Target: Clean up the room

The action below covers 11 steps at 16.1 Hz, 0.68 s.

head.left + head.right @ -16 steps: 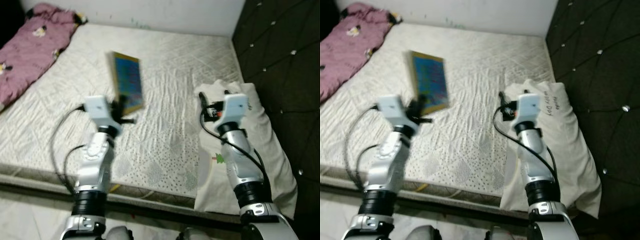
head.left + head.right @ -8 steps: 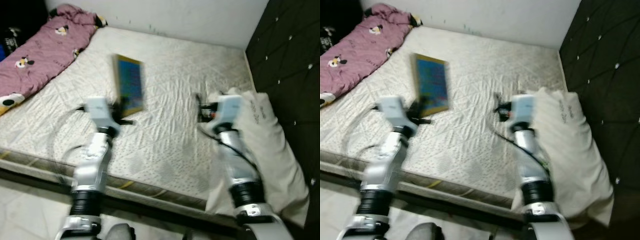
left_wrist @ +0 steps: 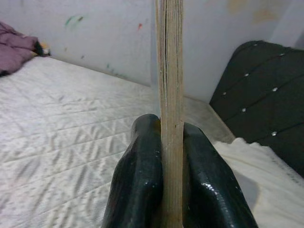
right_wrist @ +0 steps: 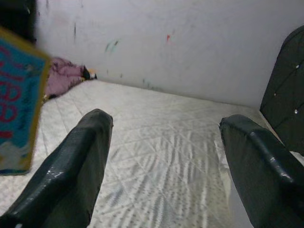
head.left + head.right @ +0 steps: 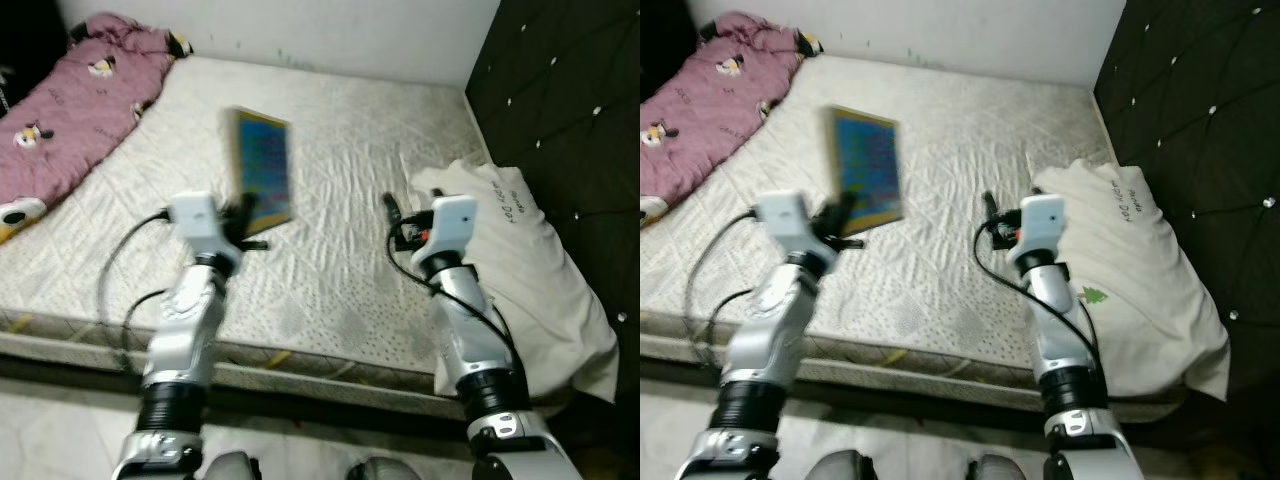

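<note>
The left gripper [image 5: 243, 212] has its fingers [image 3: 142, 180] clamped on the lower edge of a picture book [image 5: 262, 171], held upright above the bed [image 5: 340, 130]. The right gripper [image 5: 392, 213] hovers beside it, fingers apart. Step in hand: carrying; next it probably needs somewhere to go.

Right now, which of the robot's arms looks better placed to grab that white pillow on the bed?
The right one, I'd say. The right claw is open, empty and hovers just beside the white pillow, while the left claw is shut on the book.
</note>
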Available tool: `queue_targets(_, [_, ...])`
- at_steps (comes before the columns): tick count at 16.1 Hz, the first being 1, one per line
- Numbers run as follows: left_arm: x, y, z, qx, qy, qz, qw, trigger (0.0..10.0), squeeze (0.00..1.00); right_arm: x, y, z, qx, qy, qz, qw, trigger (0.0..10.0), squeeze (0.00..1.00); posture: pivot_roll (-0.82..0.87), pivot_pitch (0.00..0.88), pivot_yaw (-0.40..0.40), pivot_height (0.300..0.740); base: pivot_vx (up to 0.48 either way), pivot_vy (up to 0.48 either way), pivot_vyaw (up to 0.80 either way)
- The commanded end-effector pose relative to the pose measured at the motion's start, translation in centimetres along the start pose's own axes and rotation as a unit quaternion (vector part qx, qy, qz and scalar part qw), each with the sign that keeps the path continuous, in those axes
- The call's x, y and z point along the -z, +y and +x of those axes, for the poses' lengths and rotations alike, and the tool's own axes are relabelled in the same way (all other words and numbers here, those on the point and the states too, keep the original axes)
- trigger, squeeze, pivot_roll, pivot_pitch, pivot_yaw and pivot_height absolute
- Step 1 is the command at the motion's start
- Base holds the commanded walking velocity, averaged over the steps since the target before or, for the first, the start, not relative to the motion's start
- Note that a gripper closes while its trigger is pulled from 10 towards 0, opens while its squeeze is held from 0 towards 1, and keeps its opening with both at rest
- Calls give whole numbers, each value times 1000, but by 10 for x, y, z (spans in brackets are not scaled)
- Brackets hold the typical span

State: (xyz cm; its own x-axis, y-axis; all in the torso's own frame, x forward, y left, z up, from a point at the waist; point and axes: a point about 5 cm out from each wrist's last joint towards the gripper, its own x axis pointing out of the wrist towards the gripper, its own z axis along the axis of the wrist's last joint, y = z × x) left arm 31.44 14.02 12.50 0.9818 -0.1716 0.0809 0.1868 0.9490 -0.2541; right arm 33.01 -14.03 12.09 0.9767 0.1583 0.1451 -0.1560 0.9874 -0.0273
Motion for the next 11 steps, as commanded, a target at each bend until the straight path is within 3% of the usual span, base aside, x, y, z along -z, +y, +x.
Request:
queue_targets(1, [-12, -17, 5, 33, -29, -2, 999, 10000, 0, -4, -10, 0, 10, -4, -8, 1000, 10000, 0, -45, 0, -18, 740, 0, 0, -800])
queue_targets(4, [-13, -17, 5, 35, -31, -3, 999, 10000, 0, -4, -9, 0, 10, -5, -7, 1000, 10000, 0, -45, 0, -16, 740, 0, 0, -621])
queue_targets(6, [-14, -17, 5, 39, -32, -4, 999, 10000, 0, -4, -9, 1, 11, -5, -6, 1000, 10000, 0, -45, 0, -15, 740, 0, 0, 0])
queue_targets(11, [-15, -18, 5, 43, -34, -5, 998, 10000, 0, -4, -10, 1, 14, -5, -7, 1000, 10000, 0, -45, 0, -15, 740, 325, 0, 0])
